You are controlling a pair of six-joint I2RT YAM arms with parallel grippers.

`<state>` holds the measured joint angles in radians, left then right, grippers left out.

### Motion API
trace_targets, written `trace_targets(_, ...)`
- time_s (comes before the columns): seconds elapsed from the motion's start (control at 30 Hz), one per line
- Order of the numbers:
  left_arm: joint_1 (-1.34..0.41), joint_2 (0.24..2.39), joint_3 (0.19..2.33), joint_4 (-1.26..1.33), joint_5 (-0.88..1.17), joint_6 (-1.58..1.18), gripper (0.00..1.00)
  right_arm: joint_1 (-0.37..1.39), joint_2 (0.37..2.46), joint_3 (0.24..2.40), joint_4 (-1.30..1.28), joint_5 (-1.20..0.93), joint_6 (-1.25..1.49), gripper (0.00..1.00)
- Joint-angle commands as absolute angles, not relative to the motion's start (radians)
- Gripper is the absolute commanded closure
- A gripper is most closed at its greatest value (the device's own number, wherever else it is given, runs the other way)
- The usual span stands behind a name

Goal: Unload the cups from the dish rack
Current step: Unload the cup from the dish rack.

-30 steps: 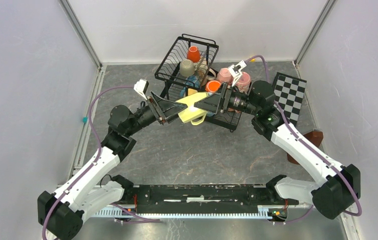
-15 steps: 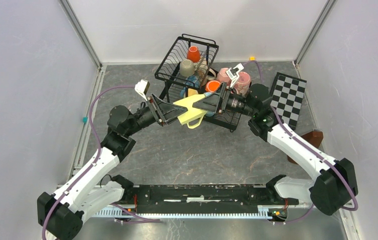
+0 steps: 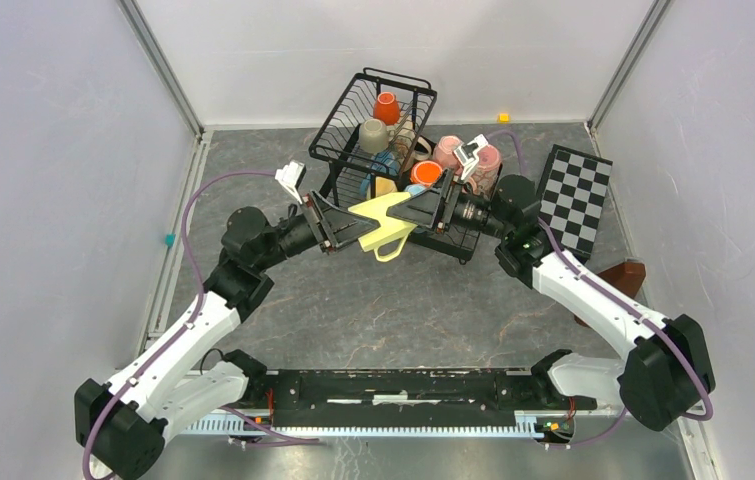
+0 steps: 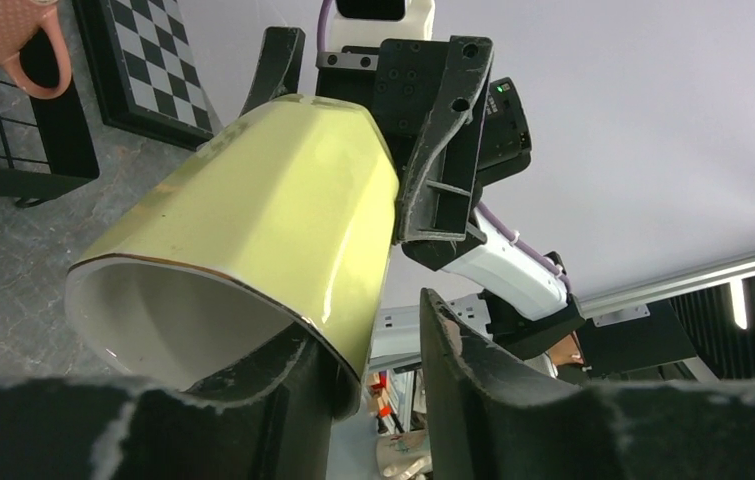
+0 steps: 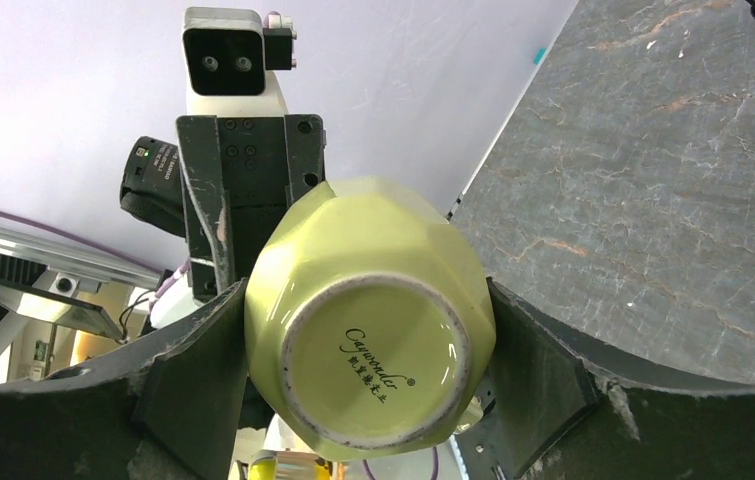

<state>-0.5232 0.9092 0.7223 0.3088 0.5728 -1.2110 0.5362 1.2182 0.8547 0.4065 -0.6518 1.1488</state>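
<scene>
A yellow mug [image 3: 381, 222] hangs in the air in front of the black wire dish rack [image 3: 345, 112], between both grippers. My right gripper [image 3: 421, 208] is shut on its base end, with the mug's bottom [image 5: 373, 340] between the fingers of the right gripper [image 5: 368, 300]. My left gripper [image 3: 345, 226] is closing at the mouth end. In the left wrist view one finger of the left gripper [image 4: 378, 335] is inside the mug [image 4: 273, 220] and the other stands clear outside the wall. The rack holds an orange mug [image 3: 386, 107], a beige mug [image 3: 373, 135] and more.
Two pink mugs [image 3: 450, 150] and another orange mug [image 3: 425, 172] sit on the rack's lower tray behind my right wrist. A checkered board [image 3: 575, 190] lies at the right, and a brown object [image 3: 621, 280] lies by the right wall. Grey walls close both sides.
Both arms have come down slightly with the yellow mug between them. My left gripper has moved right, further onto the mug's rim.
</scene>
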Motion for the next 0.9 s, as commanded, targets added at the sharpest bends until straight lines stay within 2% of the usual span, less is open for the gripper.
trace_targets(0.0, -0.539, 0.904, 0.772, 0.314, 0.559, -1.134, 0.62, 0.537, 1.176, 0.860, 0.537, -0.634, 1.184, 0.81)
trace_targets(0.17, -0.541, 0.905, 0.770, 0.318, 0.527, -1.132, 0.75, 0.540, 1.172, 0.841, 0.555, -0.632, 1.197, 0.81)
trace_targets(0.23, -0.541, 0.900, 0.770, 0.329, 0.515, -1.132, 0.85, 0.539, 1.171, 0.834, 0.558, -0.634, 1.196, 0.81)
trace_targets(0.3, -0.541, 0.898, 0.772, 0.331, 0.501, -1.131, 0.97, 0.540, 1.165, 0.826, 0.560, -0.634, 1.189, 0.77)
trace_targets(0.43, -0.540, 0.886, 0.779, 0.320, 0.488, -1.121, 0.98, 0.539, 1.152, 0.821, 0.515, -0.617, 1.131, 0.55)
trace_targets(0.53, -0.540, 0.858, 0.781, 0.283, 0.458, -1.103, 0.98, 0.541, 1.150, 0.823, 0.496, -0.612, 1.095, 0.33)
trace_targets(0.63, -0.541, 0.830, 0.791, 0.236, 0.433, -1.084, 0.98, 0.543, 1.149, 0.832, 0.459, -0.610, 1.049, 0.06)
trace_targets(0.67, -0.540, 0.820, 0.794, 0.211, 0.424, -1.076, 0.98, 0.543, 1.146, 0.837, 0.440, -0.604, 1.030, 0.02)
trace_targets(0.87, -0.540, 0.730, 0.812, 0.051, 0.298, -1.029, 0.98, 0.541, 1.102, 0.830, 0.327, -0.540, 0.929, 0.02)
